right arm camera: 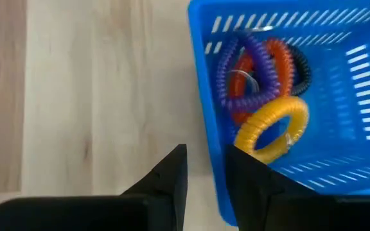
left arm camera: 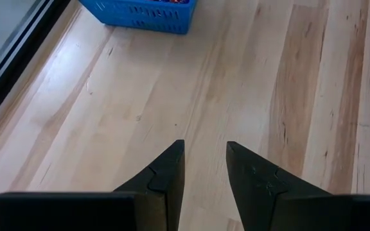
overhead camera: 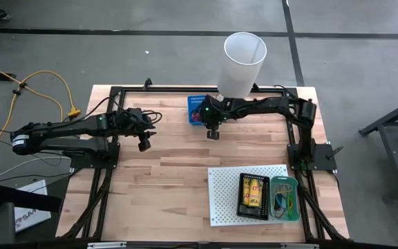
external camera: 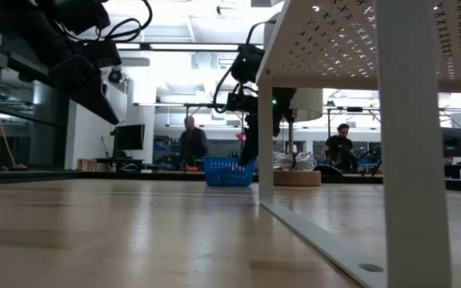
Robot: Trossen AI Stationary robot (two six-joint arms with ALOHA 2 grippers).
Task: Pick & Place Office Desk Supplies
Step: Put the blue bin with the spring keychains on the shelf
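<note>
Right wrist view | right gripper (right arm camera: pixel 207 168) fingers a bit apart, holding nothing | coil bands (right arm camera: pixel 265 83) in blue basket (right arm camera: pixel 365 96), just past fingertips | tip: go in past wall, pinch 1 loop | left gripper (left arm camera: pixel 204 163) a bit apart, waits.

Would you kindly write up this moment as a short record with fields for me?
surface: wooden table
left tool: above bare wood, fingers slightly apart, nothing between them
right tool: beside the blue basket, fingers slightly apart, holding nothing
basket contents: purple, orange, black and yellow coil bands
white board: carries a black tray of yellow packs and a green tray of thin bands
white lamp: at the far edge
</note>
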